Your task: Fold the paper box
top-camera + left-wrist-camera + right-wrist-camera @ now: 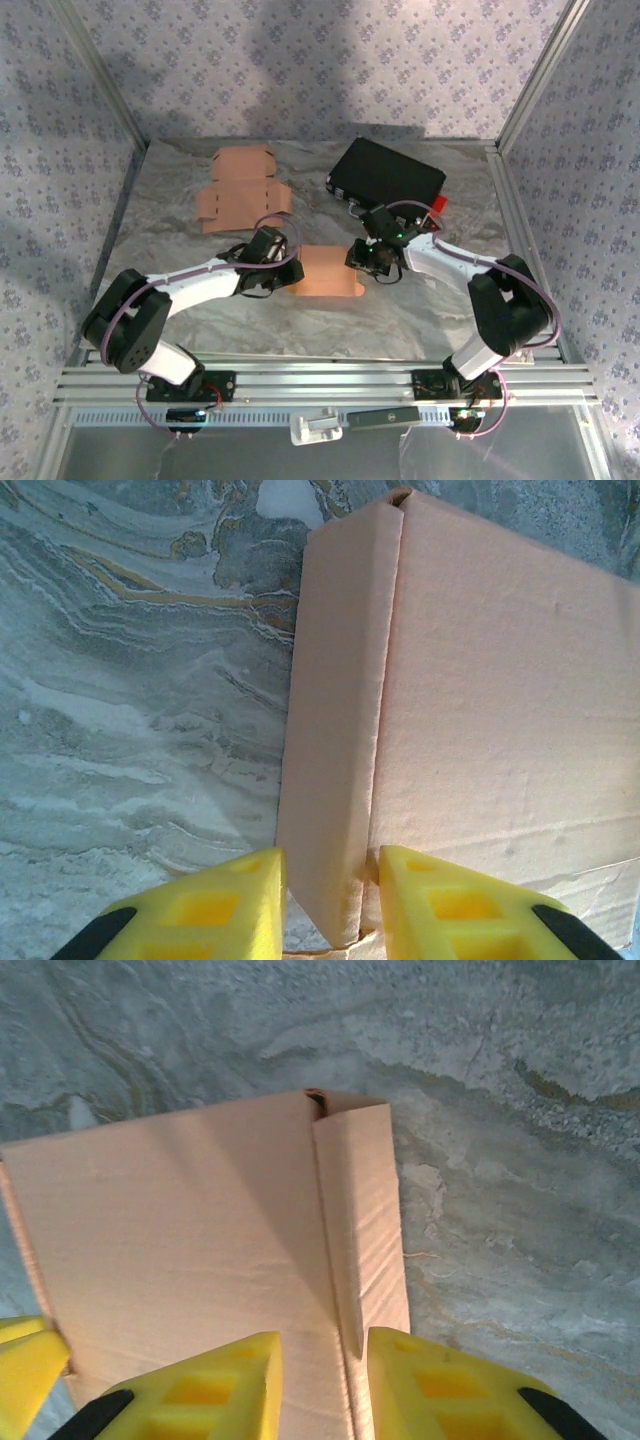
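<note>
The paper box (325, 272) is a tan cardboard piece lying at mid-table between my two grippers, its base flat and a side wall raised at each end. My left gripper (293, 268) is at its left end. In the left wrist view the left wall (335, 730) fills the gap between the yellow fingers (225, 905), and the left gripper (332, 900) is closing on it. My right gripper (358, 262) is at the right end. Its jaws (323, 1380) stand apart astride the fold of the right wall (365, 1220), with bare cardboard between them.
A flat unfolded cardboard blank (240, 188) lies at the back left. A black case (388, 172) with a red tab (438, 205) sits at the back right. Metal rails border the grey marbled table (200, 330).
</note>
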`<state>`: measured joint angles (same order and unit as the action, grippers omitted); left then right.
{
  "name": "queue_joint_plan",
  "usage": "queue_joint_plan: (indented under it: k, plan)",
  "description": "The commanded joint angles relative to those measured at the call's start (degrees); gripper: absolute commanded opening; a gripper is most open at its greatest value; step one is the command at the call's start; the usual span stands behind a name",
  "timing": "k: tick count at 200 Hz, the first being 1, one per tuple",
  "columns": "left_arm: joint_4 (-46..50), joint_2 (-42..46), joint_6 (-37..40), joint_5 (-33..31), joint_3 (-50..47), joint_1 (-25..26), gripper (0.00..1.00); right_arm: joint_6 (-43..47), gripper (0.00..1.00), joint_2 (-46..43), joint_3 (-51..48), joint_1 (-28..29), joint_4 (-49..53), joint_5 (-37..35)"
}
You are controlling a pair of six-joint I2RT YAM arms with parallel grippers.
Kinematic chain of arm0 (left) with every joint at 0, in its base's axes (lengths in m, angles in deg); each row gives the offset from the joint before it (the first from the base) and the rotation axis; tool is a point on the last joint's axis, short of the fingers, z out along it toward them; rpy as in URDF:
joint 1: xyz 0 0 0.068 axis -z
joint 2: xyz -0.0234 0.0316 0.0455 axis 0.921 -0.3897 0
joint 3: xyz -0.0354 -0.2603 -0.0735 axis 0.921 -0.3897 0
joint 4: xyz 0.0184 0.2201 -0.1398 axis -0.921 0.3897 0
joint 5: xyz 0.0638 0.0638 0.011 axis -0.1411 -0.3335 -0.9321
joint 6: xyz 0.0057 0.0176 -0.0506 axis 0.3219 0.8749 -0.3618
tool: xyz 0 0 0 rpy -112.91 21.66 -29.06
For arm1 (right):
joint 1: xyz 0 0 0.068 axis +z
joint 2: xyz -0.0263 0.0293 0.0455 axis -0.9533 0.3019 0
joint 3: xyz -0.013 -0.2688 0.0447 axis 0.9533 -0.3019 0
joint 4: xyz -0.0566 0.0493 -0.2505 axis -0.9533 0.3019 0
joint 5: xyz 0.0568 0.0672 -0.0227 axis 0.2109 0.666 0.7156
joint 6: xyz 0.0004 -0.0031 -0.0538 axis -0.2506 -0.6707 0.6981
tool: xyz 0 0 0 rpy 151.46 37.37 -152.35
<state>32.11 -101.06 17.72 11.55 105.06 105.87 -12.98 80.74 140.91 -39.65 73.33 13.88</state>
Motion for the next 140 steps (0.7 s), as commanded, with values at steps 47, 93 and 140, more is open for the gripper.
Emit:
queue_joint_plan:
  k: [47, 93, 140]
  plan:
    - [0.15, -0.41, 0.47, -0.77, 0.01, 0.52, 0.25, 1.10, 0.24, 2.02, -1.10, 0.01, 0.48, -0.23]
    - [-1.09, -0.30, 0.73, 0.01, -0.29, 0.39, 0.20, 2.69, 0.29, -2.31, -1.12, -0.33, 1.38, -0.83]
    - [-6.53, 0.48, 0.26, 3.59, -3.91, -1.60, 0.14, 6.31, 0.56, -6.20, -6.67, -3.85, -6.25, 7.14]
